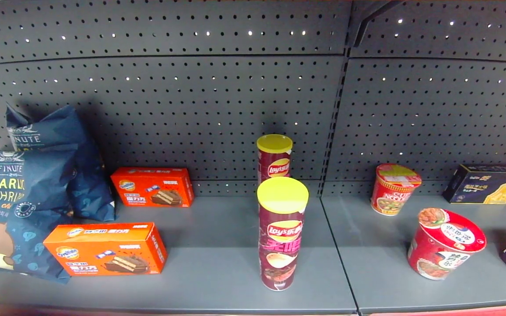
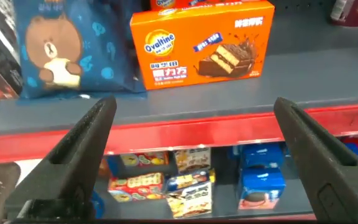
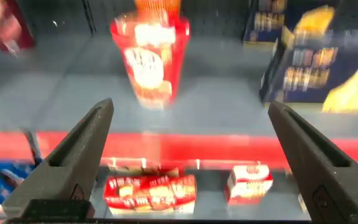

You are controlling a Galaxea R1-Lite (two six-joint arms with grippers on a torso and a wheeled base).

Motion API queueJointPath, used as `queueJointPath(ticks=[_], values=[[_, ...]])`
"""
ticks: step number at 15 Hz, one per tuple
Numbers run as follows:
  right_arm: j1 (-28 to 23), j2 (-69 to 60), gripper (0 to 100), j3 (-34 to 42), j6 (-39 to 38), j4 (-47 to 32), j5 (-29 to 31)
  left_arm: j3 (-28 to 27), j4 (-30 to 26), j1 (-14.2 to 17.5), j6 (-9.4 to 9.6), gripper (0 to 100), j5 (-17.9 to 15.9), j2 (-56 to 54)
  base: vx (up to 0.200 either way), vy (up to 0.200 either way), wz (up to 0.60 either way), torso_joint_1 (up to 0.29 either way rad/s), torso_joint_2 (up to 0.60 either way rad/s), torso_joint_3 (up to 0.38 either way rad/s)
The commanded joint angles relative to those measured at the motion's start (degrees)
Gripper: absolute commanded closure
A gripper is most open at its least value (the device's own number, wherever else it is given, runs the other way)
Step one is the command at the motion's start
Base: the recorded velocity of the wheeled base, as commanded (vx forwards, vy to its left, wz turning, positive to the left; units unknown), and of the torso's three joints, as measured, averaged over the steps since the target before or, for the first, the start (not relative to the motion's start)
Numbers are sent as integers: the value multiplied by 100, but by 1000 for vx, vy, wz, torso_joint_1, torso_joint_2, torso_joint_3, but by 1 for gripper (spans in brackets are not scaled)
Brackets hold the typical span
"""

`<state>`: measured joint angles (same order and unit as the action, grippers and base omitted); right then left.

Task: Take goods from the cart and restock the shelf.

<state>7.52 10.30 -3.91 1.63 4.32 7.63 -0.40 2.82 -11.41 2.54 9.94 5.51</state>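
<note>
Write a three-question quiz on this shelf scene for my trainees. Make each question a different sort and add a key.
1. True or false: the front orange box and the rear orange box both lie to the left of the front crisp can.
2. Short answer: which red noodle tub stands nearer the front edge of the shelf, the wide bowl or the tall cup?
3. Choose one: the left gripper is A) open, B) shut on a box, C) shut on a can.

Key: 1 true; 2 the wide bowl; 3 A.
</note>
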Motion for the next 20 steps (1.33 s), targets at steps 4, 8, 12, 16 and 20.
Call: queueJointPath(ticks=[4, 8, 12, 16, 20], values=[[-31, -476, 0, 383, 4, -71, -25, 40, -9, -2, -227, 0, 44, -32, 0, 0, 0, 0, 0, 0], [-31, -476, 0, 383, -181, -54, -16, 40, -9, 1510, 63, 0, 88, -15, 0, 0, 0, 0, 0, 0], [-102, -476, 0, 383, -225, -80, 195, 40, -282, 1123, 54, 0, -888, -270, 0, 0, 0, 0, 0, 0], [-989, -599, 0, 303, -445, -273, -25, 40, -282, 1123, -87, 0, -1029, -489, 0, 0, 0, 0, 0, 0], [-849, -740, 0, 286, -278, -309, -623, 40, -282, 1123, -95, 0, -1037, -516, 0, 0, 0, 0, 0, 0]])
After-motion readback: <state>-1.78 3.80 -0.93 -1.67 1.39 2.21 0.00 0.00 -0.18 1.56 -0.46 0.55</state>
